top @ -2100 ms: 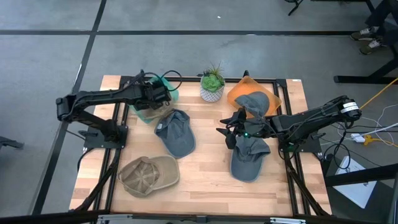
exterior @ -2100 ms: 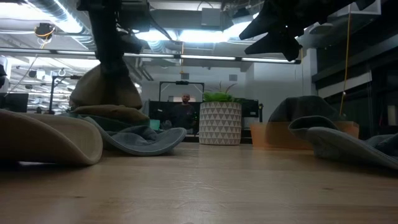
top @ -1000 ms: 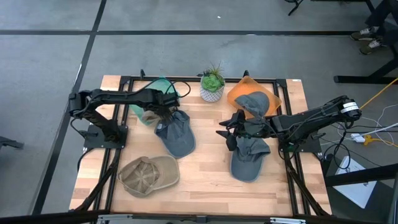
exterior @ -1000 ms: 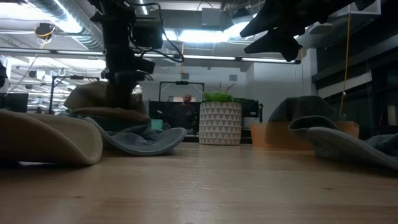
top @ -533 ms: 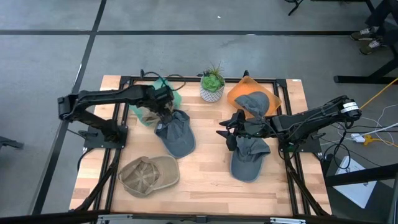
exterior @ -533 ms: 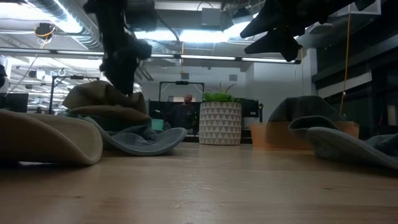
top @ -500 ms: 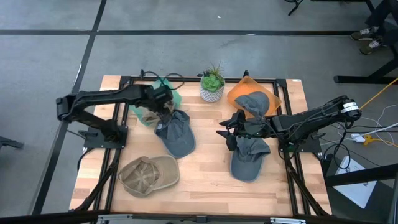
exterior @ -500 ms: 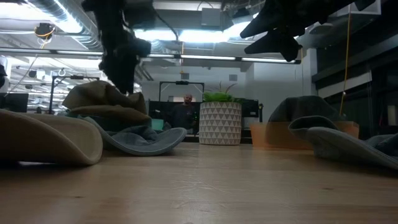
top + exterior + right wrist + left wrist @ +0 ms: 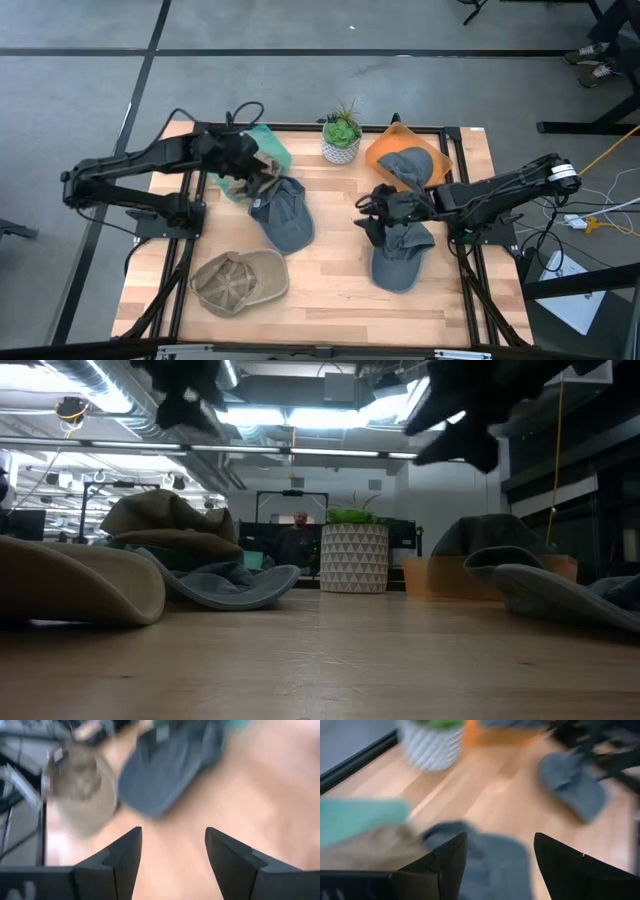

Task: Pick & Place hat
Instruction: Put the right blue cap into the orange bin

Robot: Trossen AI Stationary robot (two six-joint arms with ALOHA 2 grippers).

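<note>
Our left hand [image 9: 262, 168] hangs spread and empty above the green tray [image 9: 268, 143] at the back left of the worktop [image 9: 330, 270], where a tan hat [image 9: 240, 181] already lies. Our right hand [image 9: 372, 213], also parted with nothing between its fingers, sits over the back edge of the grey hat [image 9: 400, 258] on the right side. Another grey hat [image 9: 284, 212] lies just beside the green tray, and a tan one [image 9: 240, 281] is at the front left. An orange tray [image 9: 380, 150] behind the right hand carries a grey hat [image 9: 405, 163]; a potted plant [image 9: 341, 135] stands between the trays.

We judge the right hand's pick comes next. We should come down on the crown's edge, pinch a firm fold of cloth, then lift clear before swinging toward the orange tray.
</note>
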